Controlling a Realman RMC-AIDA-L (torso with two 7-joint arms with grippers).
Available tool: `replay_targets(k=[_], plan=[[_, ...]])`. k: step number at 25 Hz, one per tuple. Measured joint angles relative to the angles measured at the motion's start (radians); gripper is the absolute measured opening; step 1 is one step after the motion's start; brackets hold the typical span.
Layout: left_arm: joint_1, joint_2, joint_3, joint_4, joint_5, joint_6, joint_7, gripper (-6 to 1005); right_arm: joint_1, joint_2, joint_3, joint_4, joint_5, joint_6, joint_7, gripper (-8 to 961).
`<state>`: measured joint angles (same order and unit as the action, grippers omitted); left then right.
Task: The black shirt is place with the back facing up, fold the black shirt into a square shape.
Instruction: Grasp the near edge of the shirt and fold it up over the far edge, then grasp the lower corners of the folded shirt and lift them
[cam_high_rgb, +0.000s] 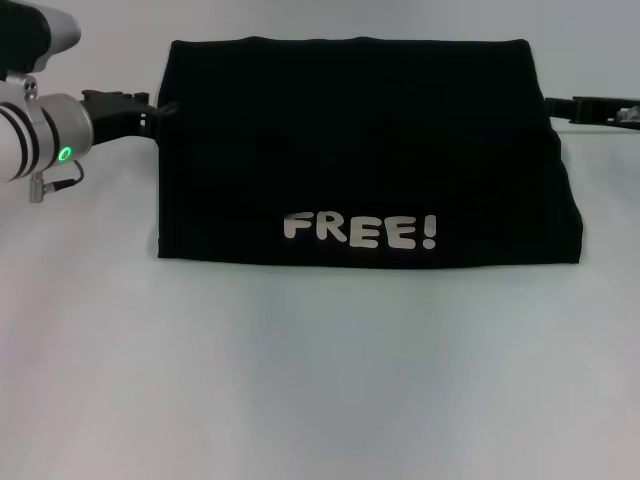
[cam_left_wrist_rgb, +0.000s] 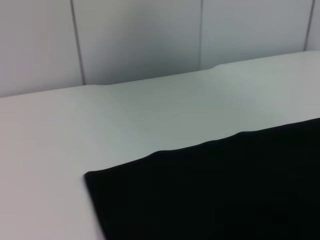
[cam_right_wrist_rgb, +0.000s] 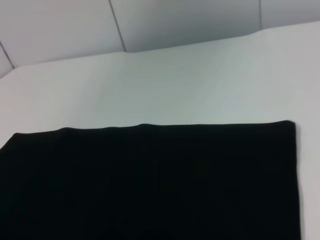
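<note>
1. Lying flat on the white table (cam_high_rgb: 320, 380), the black shirt (cam_high_rgb: 365, 150) is already folded into a wide block, broader than it is deep, with the white "FREE!" lettering (cam_high_rgb: 360, 231) facing up near its front edge.
2. Its far edge runs straight; the near right corner bulges slightly outward, so the layers there do not look perfectly stacked.
3. The left gripper (cam_high_rgb: 135, 110) sits at the shirt's far left corner, touching or just beside the cloth; I cannot tell whether it is open, closed or holding fabric, since black metal merges with black cloth.
4. The right gripper (cam_high_rgb: 590, 108) hovers above the table at the far right edge, just beside the shirt; its opening cannot be told either.
5. Both wrist views show only the shirt's far edge and bare table beyond, with no fingers visible.
6. Judged from the shape, one more fold across the width appears needed to reach a square.
7. Risks from here:
   - pinching only the top layer would peel the stack apart instead of carrying it over;
   - uneven pulls from the two sides would skew the edges;
   - dragging low across the table could bunch the soft fabric and undo the loose right corner.
</note>
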<state>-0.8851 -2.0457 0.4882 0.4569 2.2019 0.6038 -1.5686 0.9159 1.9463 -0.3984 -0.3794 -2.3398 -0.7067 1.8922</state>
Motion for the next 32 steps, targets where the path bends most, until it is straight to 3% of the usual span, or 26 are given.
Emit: replay_targets(k=[5,13,17,21,25,28,32], plan=[[0.003,-0.005,0.009,0.006,-0.004,-0.049,-0.004,504,-0.012,0.019,0.005,-0.051,0.008,-0.019,-0.002,428],[0.034,-0.008,0.010,0.056,-0.003,0.153,-0.106,689,-0.062,0.001,0.001,-0.094,0.100,-0.174,0.000,650],[0.063,-0.024,0.047,0.104,0.001,0.228,-0.142,849,-0.081,-0.012,-0.001,-0.097,0.113,-0.230,0.000,643],[0.150,-0.052,0.127,0.253,0.001,0.337,-0.229,876,-0.097,-0.022,-0.001,-0.106,0.113,-0.312,0.000,641],[0.256,-0.082,0.154,0.396,0.001,0.426,-0.284,890,-0.109,-0.031,-0.002,-0.113,0.111,-0.416,0.000,641],[0.320,-0.100,0.155,0.451,0.002,0.447,-0.303,891,-0.113,-0.030,-0.003,-0.114,0.111,-0.444,0.001,641],[0.342,-0.102,0.149,0.444,0.048,0.457,-0.335,888,-0.114,-0.022,-0.019,-0.126,0.110,-0.439,0.001,641]])
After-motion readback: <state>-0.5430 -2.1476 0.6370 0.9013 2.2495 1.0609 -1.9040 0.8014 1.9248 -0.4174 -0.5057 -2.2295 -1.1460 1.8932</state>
